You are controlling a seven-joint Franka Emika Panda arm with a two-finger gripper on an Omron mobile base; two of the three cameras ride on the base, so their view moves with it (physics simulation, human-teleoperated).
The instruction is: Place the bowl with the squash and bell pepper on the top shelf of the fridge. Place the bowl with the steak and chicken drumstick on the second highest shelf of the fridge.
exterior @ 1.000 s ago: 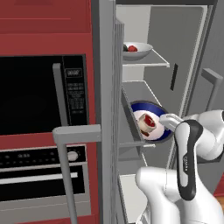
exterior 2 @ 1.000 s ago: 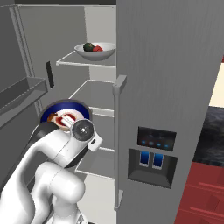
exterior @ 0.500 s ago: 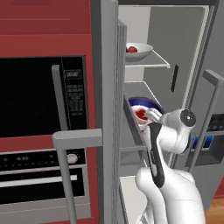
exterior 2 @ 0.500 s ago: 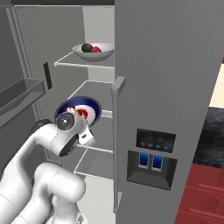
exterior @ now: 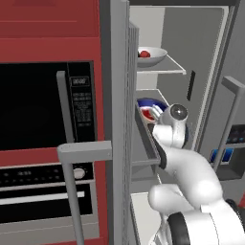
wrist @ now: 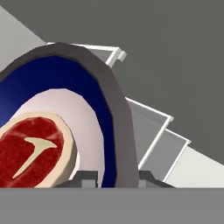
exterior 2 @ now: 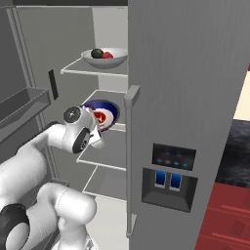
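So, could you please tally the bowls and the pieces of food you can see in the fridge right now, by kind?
Bowls: 2, the plain white shallow bowl and the blue-rimmed bowl
Vegetables: 2, the dark green squash and the glossy red bell pepper
Meat: 1 visible, the red steak with a pale edge
Total: 5

A black built-in microwave [exterior: 45,107] with a vertical grey handle [exterior: 61,107] sits in red cabinetry [exterior: 48,28], above an oven [exterior: 45,201]. The closed grey fridge door [exterior 2: 190,112] carries a dark dispenser panel [exterior 2: 171,176] with 2 blue paddles and a vertical handle [exterior 2: 131,156].
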